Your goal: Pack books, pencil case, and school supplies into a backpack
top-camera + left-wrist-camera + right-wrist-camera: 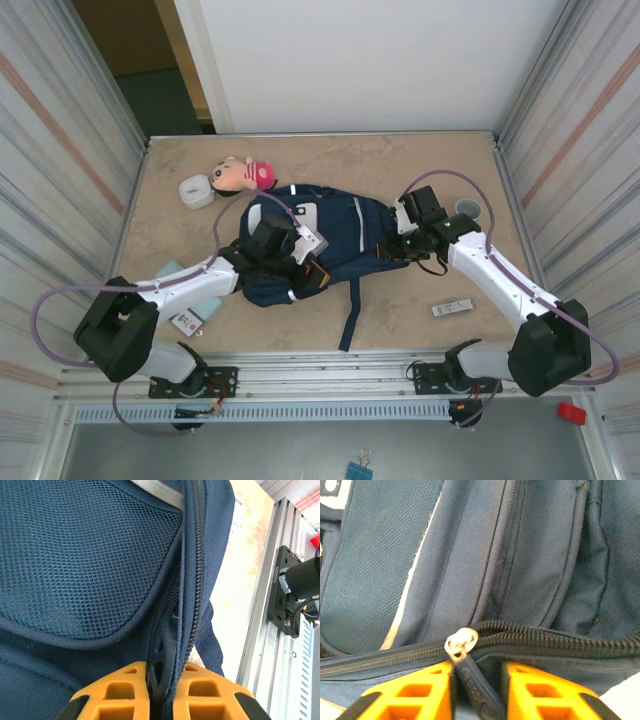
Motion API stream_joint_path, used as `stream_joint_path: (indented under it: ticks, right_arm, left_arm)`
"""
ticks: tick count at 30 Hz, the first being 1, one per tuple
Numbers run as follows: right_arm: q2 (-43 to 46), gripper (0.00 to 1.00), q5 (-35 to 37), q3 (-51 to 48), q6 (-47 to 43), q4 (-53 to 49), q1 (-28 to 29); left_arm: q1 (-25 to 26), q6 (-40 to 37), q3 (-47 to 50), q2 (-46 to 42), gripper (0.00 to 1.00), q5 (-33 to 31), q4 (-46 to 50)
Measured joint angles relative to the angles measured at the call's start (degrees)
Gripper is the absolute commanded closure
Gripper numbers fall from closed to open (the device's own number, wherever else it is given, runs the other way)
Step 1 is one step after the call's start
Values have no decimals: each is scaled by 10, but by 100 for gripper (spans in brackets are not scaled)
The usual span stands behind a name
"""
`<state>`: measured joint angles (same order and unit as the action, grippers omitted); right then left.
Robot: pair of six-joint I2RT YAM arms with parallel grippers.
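The navy backpack lies flat mid-table, straps toward the near edge. My left gripper is shut on the backpack's zipper edge and a black strap beside the mesh panel. My right gripper sits at the bag's right side, its orange fingers closing around the black zipper pull under the silver slider. The zipper gapes to the slider's right. A teal pad and a black-and-white pack lie near-left; a white-and-black bar lies near-right. The book is hidden.
A doll-shaped soft case and a white rounded box sit at the back left. A grey cup stands at the back right, beside my right arm. Metal walls close in both sides, and a rail runs along the near edge.
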<state>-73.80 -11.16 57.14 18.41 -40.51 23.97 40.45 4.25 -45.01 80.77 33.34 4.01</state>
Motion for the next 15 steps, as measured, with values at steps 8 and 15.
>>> stream_joint_path:
  ticks: [8, 15]
  right_arm:
    - [1, 89, -33, 1, -26, -10, -45]
    - [1, 89, -63, 2, -43, -40, -132]
  left_arm:
    - [0, -9, 0, -7, 100, -10, 0]
    - [0, -34, 0, -31, 100, -27, 16]
